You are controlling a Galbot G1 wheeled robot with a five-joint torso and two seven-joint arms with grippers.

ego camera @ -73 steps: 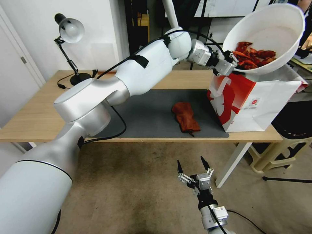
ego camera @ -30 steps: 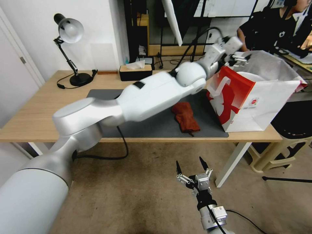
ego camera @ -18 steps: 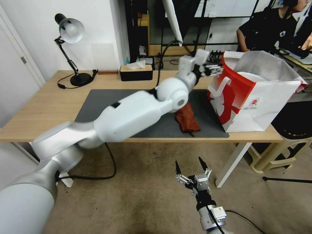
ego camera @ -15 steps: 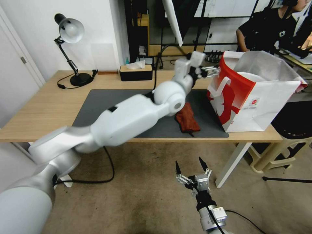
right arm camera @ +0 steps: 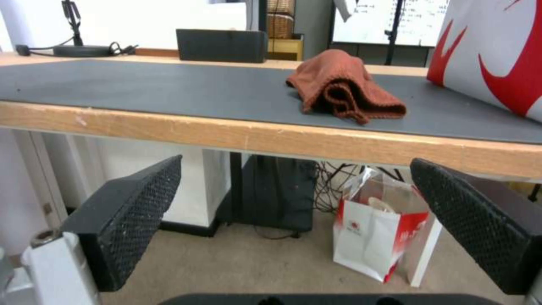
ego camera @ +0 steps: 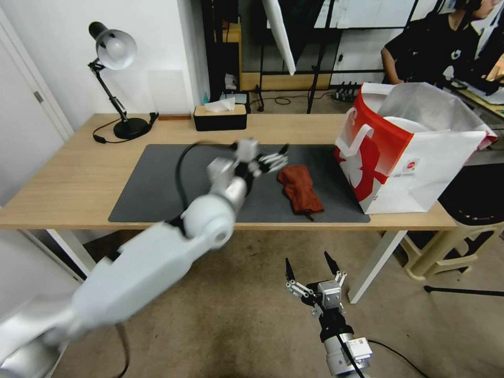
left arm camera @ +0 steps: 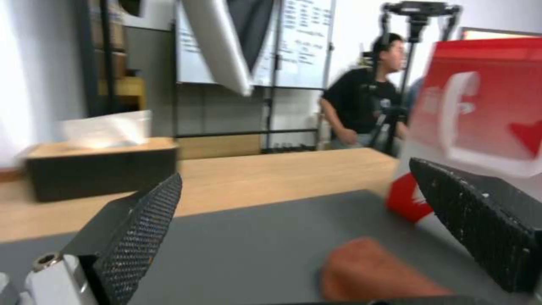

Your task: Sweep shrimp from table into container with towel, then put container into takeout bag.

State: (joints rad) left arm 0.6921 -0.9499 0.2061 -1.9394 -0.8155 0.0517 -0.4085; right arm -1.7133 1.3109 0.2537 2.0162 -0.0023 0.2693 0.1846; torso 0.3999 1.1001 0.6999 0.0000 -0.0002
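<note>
- Hovering over the dark mat (ego camera: pixel 157 184), the left gripper (ego camera: pixel 273 157) sits just beside the towel (ego camera: pixel 300 189), on the side away from the bag; blurred in the head view.
- Left wrist view: both left fingers (left arm camera: pixel 135 228) spread wide, nothing between them. The towel (left arm camera: pixel 372 275) lies low in the gap, nearer the far finger, not touching either.
- Takeout bag (ego camera: pixel 409 157) stands upright at the right end of the table (ego camera: pixel 63 178), partly on the mat's edge, mouth open. A white curved rim (ego camera: pixel 415 125) shows inside the mouth, the container; shrimp hidden from view.
- Towel bunched, lying on the mat between left gripper and bag, near the table's front edge, apart from the bag.
- Right gripper (ego camera: pixel 311 273) hangs below the table's front edge, over the carpet, fingers (right arm camera: pixel 130 216) splayed wide and empty.
- Black tissue box (ego camera: pixel 219 116) and desk lamp (ego camera: pixel 113 79) at the table's back, well apart from the towel. Nothing stands between left gripper and towel.
- Small red-and-white bag (right arm camera: pixel 375 237) on the floor under the table.
</note>
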